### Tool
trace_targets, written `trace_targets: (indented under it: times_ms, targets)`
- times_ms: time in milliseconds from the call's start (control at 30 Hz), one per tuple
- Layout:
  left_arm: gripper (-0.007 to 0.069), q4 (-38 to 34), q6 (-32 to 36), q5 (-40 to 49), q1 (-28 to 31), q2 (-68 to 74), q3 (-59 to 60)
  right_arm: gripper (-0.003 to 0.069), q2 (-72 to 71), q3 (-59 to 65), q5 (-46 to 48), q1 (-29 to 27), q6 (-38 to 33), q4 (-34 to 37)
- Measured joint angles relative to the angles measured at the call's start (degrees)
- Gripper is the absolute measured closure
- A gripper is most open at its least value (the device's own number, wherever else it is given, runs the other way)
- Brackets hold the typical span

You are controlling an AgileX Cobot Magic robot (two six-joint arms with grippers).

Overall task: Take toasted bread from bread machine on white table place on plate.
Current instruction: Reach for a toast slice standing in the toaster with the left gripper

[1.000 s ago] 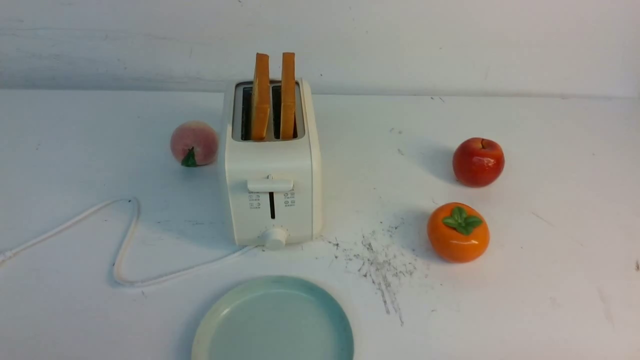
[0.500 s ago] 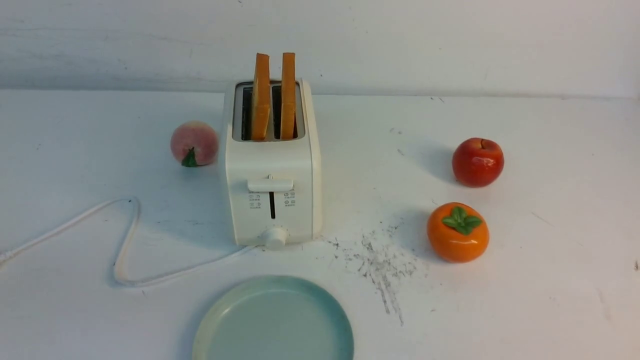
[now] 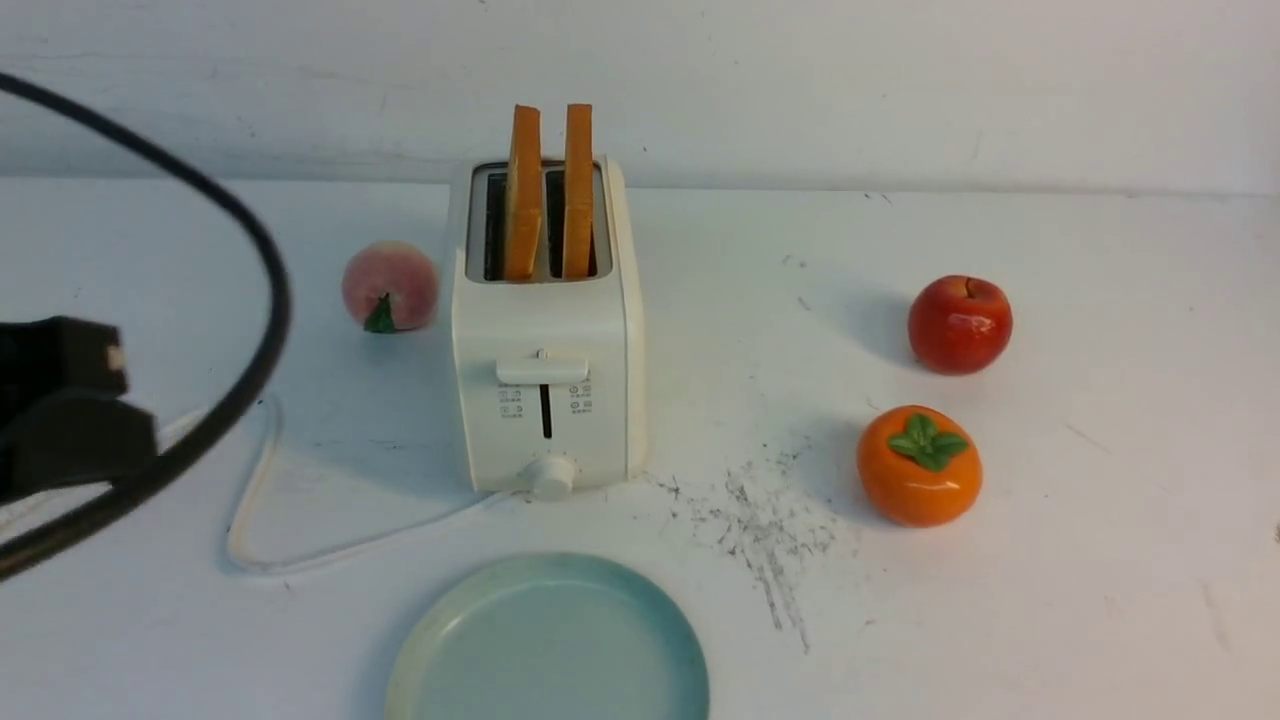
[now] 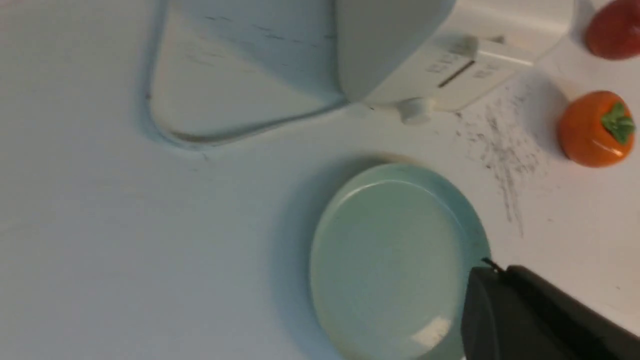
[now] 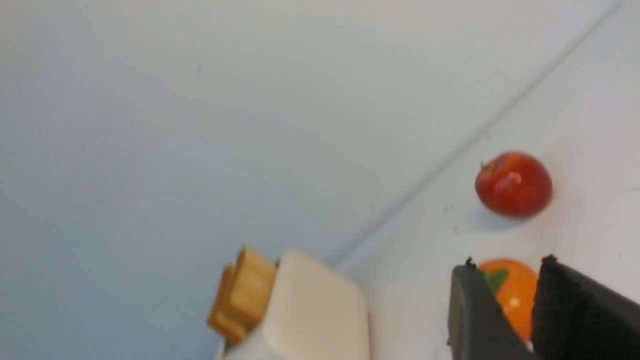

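Note:
Two slices of toasted bread (image 3: 523, 190) (image 3: 577, 190) stand upright in the slots of the cream bread machine (image 3: 545, 330) on the white table (image 3: 1100, 560). The pale blue-green plate (image 3: 547, 640) lies bare in front of it. My left arm (image 3: 60, 410) shows blurred at the left edge, well left of the bread machine. In the left wrist view my left gripper (image 4: 492, 270) is shut on nothing, above the plate (image 4: 395, 250) rim. My right gripper (image 5: 507, 265) is open and holds nothing, off to the bread machine's (image 5: 315, 310) right; the toasted bread (image 5: 242, 295) is far from it.
A peach (image 3: 390, 285) sits just left of the bread machine. A red apple (image 3: 960, 325) and an orange persimmon (image 3: 918, 465) sit on the right. The white cord (image 3: 250, 500) loops over the table at the left front. A thick black cable (image 3: 250, 250) arcs above the left arm.
My left arm and its black cable have come into the front view from the left edge; earlier no arm showed there. Bread, bread machine, plate and fruit have not moved.

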Motion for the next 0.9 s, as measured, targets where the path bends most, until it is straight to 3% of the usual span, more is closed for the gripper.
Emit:
trace_targets:
  times_ms: [67, 167, 200, 367, 567, 767, 900]
  targets:
    - [0.0638, -5.2, 5.1, -2.0, 0.0, 4.2, -1.1, 0.0550, 4.4, -9.8, 14.9, 2.1, -3.3, -4.6]
    - [0.0638, -7.1, 7.5, -2.8, 0.0, 8.1, -4.0, 0.0627, 10.2, -17.4, 25.0, 3.6, -6.4, -7.3]
    - [0.0638, -8.0, 8.3, -3.0, 0.0, 11.1, -6.9, 0.0666, 16.3, -22.0, 33.1, 4.7, -8.7, -8.3]
    - [0.0638, -9.3, 9.0, -2.0, -0.1, 20.1, -17.6, 0.0678, 29.9, -28.3, 46.0, 5.5, -16.3, -7.2]
    - [0.0638, -7.4, 9.1, -4.1, -7.1, 29.3, -27.8, 0.0676, 34.3, -27.5, 46.1, 5.5, -24.3, 0.9]
    - [0.0634, -2.3, 9.1, -11.2, -12.3, 36.3, -31.8, 0.0674, 34.3, -27.4, 43.2, 5.5, -26.3, 5.5]
    - [0.0532, 2.0, 9.1, -20.4, -13.7, 41.3, -32.2, 0.0671, 34.3, -27.4, 42.8, 5.5, -26.8, 6.1]
